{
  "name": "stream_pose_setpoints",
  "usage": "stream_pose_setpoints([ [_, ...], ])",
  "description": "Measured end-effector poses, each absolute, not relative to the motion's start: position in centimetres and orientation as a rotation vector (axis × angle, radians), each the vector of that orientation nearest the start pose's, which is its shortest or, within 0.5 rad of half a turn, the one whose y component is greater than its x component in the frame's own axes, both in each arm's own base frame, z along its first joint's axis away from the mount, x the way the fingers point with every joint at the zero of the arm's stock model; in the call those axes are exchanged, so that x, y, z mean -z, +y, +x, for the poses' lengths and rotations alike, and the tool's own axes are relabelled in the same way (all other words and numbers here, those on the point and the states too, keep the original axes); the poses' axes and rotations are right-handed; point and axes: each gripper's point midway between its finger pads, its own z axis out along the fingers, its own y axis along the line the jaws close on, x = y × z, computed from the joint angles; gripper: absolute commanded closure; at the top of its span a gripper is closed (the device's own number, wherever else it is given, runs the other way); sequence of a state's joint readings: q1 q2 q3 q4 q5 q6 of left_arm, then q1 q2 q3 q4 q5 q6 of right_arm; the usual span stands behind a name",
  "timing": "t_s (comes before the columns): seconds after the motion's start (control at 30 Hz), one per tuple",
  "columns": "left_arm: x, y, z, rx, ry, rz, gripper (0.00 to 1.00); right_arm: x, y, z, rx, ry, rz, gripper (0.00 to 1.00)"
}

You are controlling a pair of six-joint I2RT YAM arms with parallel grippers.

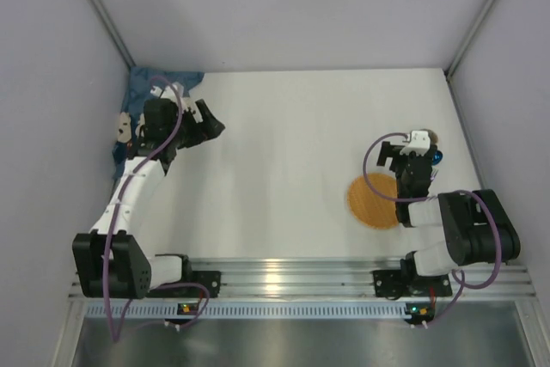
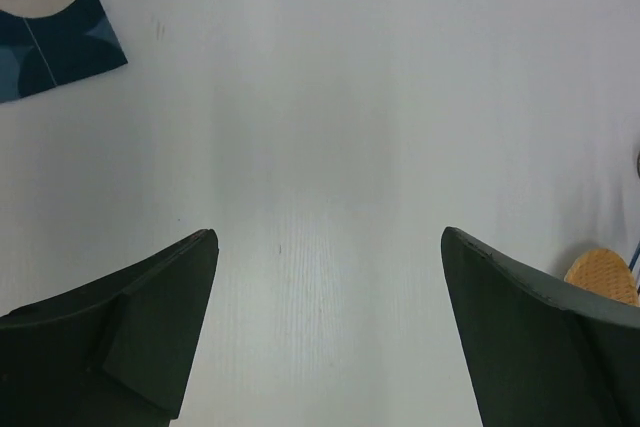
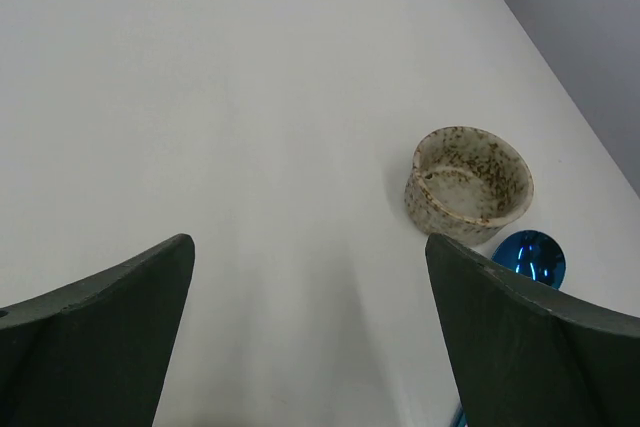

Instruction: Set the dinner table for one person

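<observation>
Well, at the far left corner the blue placemat (image 1: 137, 96) is lying against the wall, and the left gripper (image 1: 209, 119) is hovering just beside it, fingers spread wide. The dinner table (image 1: 284, 152) is stretching white and smooth under both arms. It is looking rigid, heavy and probably slick, something to set things on rather than grasp. Rightward, the right gripper (image 3: 310, 239) is gaping just beyond an orange round mat (image 1: 371, 202), facing a speckled cup (image 3: 470, 184). Grey walls (image 1: 258, 6) are closing in three sides.
</observation>
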State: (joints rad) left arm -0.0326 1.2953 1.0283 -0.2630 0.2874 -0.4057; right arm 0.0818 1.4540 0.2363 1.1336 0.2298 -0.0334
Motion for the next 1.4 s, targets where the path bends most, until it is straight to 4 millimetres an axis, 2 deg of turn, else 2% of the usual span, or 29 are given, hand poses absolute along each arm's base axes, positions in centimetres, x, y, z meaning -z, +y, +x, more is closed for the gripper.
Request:
stream_pose_setpoints([
  [0.2,-20.8,-7.1,35.3,0.540,2.125,-0.287,0.01,-10.5,-1.1,37.3,0.153,1.653,0.078,0.00],
  [0.3,-19.6,-6.7,34.3,0.522,2.162,-0.337,0.02,-10.5,-1.0,37.3,0.150,1.653,0.076,0.00],
  [0.43,-17.9,-5.2,33.5,0.424,2.215,-0.430,0.02,-10.4,-1.0,37.3,0.150,1.654,0.076,0.00],
  [0.7,-16.9,-2.1,33.3,0.260,2.194,-0.570,0.02,-10.3,-1.0,37.1,0.173,1.678,0.077,0.00],
  [0.77,-16.3,-1.5,33.6,0.244,2.200,-0.610,0.02,-10.9,-0.6,37.4,0.190,1.717,0.072,0.00],
  [0.8,-15.9,-1.1,33.8,0.237,2.207,-0.627,0.01,-11.8,0.0,38.0,0.182,1.734,0.061,0.00],
  [0.87,-14.8,-0.4,34.5,0.217,2.231,-0.665,0.01,-15.2,1.7,40.1,0.127,1.742,0.054,0.00],
  [0.93,-13.8,0.5,35.7,0.187,2.249,-0.701,0.02,-20.2,3.8,42.4,0.034,1.728,0.057,0.00],
  [1.0,-13.2,1.5,36.5,0.160,2.248,-0.746,0.02,-24.9,6.1,43.5,-0.059,1.690,0.052,0.00],
  [1.03,-13.1,2.0,36.7,0.146,2.243,-0.769,0.02,-27.3,7.8,43.4,-0.109,1.666,0.038,0.00],
  [1.07,-12.9,2.9,36.8,0.133,2.229,-0.809,0.02,-28.8,9.4,42.9,-0.165,1.648,0.027,0.00],
  [1.1,-12.9,3.8,36.9,0.118,2.211,-0.852,0.02,-29.8,11.0,42.0,-0.233,1.642,0.030,0.00],
  [1.13,-12.9,4.8,36.8,0.109,2.191,-0.892,0.01,-29.9,12.4,40.9,-0.312,1.662,0.050,0.00],
  [1.17,-13.1,5.8,36.9,0.104,2.165,-0.932,0.02,-29.4,13.2,40.1,-0.387,1.694,0.073,0.00],
  [1.2,-13.2,6.8,37.0,0.101,2.136,-0.963,0.02,-28.1,13.7,39.7,-0.486,1.744,0.086,0.00],
  [1.23,-13.4,7.7,37.1,0.096,2.111,-0.989,0.02,-26.5,13.3,39.5,-0.543,1.806,0.122,0.00],
  [1.33,-13.3,10.2,37.1,0.078,2.059,-1.062,0.02,-19.0,11.3,38.8,-0.554,2.061,0.280,0.00],
  [1.4,-12.5,11.3,37.3,0.068,2.053,-1.095,0.02,-14.2,11.8,35.5,-0.548,2.253,0.305,0.00],
])
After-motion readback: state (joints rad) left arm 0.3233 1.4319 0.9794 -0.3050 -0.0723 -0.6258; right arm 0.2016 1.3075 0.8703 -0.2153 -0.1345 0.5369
